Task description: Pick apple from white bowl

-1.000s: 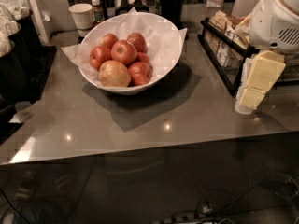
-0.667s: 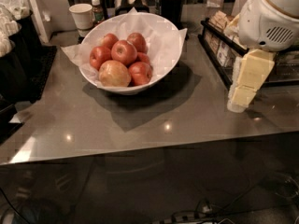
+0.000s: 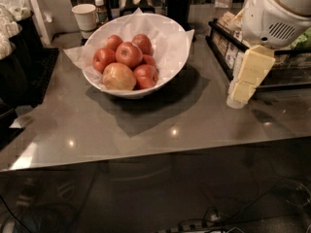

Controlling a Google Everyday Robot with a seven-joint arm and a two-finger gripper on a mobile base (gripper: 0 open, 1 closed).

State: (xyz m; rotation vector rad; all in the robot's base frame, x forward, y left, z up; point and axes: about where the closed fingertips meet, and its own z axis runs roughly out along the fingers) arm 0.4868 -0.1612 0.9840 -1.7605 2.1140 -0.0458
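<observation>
The white bowl [image 3: 167,57], lined with crinkled white paper, stands on the grey counter at the back centre-left. It holds several glossy red apples; one [image 3: 129,54] lies on top in the middle. A larger yellowish-tan apple [image 3: 118,76] lies at the bowl's front. My gripper [image 3: 241,92] hangs from the white arm at the right, its cream fingers pointing down over the counter, to the right of the bowl and apart from it. It holds nothing.
A small white paper cup [image 3: 84,16] and a small bottle [image 3: 100,11] stand behind the bowl. A black wire rack [image 3: 228,47] with packets lines the right side. A dark holder of sticks [image 3: 178,4] stands at the back. Black containers [image 3: 19,57] stand at the left.
My arm and gripper have moved to the left, a little closer to the bowl. The bowl and apples have not moved.
</observation>
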